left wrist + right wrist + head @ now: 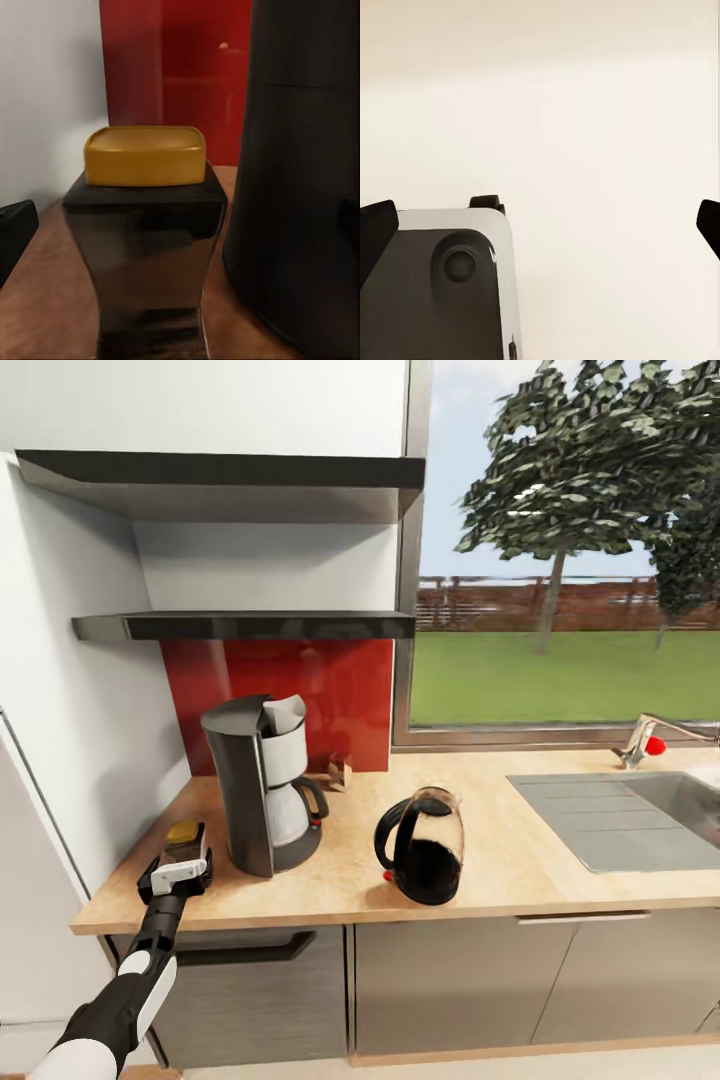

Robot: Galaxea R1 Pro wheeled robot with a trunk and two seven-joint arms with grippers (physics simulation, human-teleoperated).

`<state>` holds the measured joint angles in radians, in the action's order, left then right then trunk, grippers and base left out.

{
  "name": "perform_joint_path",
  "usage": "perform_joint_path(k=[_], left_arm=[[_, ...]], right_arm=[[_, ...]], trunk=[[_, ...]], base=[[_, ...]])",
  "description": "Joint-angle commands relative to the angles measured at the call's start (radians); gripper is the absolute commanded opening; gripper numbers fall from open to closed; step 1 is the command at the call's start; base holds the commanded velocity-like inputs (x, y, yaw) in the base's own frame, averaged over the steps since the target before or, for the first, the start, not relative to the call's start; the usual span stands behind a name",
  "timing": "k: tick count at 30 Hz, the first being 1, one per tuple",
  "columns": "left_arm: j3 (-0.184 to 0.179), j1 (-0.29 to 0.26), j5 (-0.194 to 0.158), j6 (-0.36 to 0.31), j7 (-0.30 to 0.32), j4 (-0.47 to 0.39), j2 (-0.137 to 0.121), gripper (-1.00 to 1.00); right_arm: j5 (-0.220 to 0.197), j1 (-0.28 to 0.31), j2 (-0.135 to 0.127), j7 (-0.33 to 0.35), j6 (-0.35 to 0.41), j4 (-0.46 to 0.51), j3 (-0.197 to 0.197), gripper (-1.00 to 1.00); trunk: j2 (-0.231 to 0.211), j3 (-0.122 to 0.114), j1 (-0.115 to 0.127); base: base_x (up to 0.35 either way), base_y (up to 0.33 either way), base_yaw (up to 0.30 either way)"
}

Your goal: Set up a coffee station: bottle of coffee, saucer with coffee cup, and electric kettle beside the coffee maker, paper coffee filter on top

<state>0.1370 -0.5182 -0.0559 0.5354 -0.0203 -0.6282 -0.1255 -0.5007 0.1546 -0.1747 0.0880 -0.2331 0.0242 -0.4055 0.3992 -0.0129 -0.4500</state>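
From the head camera I see my left gripper point(185, 857) at the near left part of the countertop point(520, 880), with the bottle of coffee point(184, 833) right at its fingers. On the left wrist camera the bottle point(146, 247) stands upright dead ahead between the jaws, dark body under a yellow lid point(145, 154); the finger tips sit wide at both frame edges, so the jaws are well open and apart from the glass. Just beside the bottle, on the jaws' right, rises the coffee maker point(262, 785). Further right stands the electric kettle point(423, 847), well apart from the gripper. My right gripper point(540, 225) hangs open over pale floor beside the robot's base point(435, 292).
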Motion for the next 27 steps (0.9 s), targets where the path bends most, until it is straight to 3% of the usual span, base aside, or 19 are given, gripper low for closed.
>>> perform_joint_path(k=[1, 7, 13, 19, 21, 24, 27], left_arm=[[-0.002, 0.0, -0.006, 0.003, -0.001, 0.001, 0.0, 1.0], [-0.001, 0.008, -0.008, 0.002, -0.001, 0.004, -0.002, 1.0], [-0.002, 0.057, -0.01, 0.003, 0.0, 0.011, -0.001, 1.0], [-0.003, 0.14, -0.018, 0.007, 0.003, 0.003, 0.0, 1.0], [-0.003, 0.197, -0.026, 0.008, 0.007, 0.009, 0.003, 1.0], [-0.004, 0.258, -0.029, 0.007, 0.014, 0.062, 0.009, 1.0], [-0.005, 0.281, -0.03, 0.008, 0.015, 0.19, 0.007, 1.0]], right_arm=[[-0.011, 0.0, 0.0, 0.006, -0.003, -0.001, -0.006, 1.0], [-0.011, 0.0, 0.0, 0.006, -0.004, -0.001, -0.006, 1.0], [-0.011, 0.0, 0.001, 0.007, -0.003, 0.0, -0.006, 1.0], [-0.01, 0.0, 0.006, 0.007, -0.002, 0.0, -0.006, 1.0], [-0.01, 0.0, 0.009, 0.007, -0.002, 0.001, -0.007, 1.0], [-0.01, 0.0, 0.011, 0.007, -0.002, 0.002, -0.007, 1.0], [-0.011, 0.0, 0.013, 0.007, -0.003, 0.002, -0.008, 1.0]], trunk=[[0.001, 0.0, 0.0], [0.001, 0.0, 0.0], [0.001, 0.0, 0.0], [0.001, 0.0, 0.0], [0.001, 0.0, 0.0], [0.001, 0.0, 0.0], [0.001, 0.0, 0.0]], base=[[-0.243, -0.116, 0.0], [-0.277, -0.138, 0.0], [-0.25, -0.133, 0.0], [-0.183, -0.062, 0.0], [-0.033, -0.008, 0.0], [-0.01, -0.002, 0.0], [-0.002, 0.0, 0.0]])
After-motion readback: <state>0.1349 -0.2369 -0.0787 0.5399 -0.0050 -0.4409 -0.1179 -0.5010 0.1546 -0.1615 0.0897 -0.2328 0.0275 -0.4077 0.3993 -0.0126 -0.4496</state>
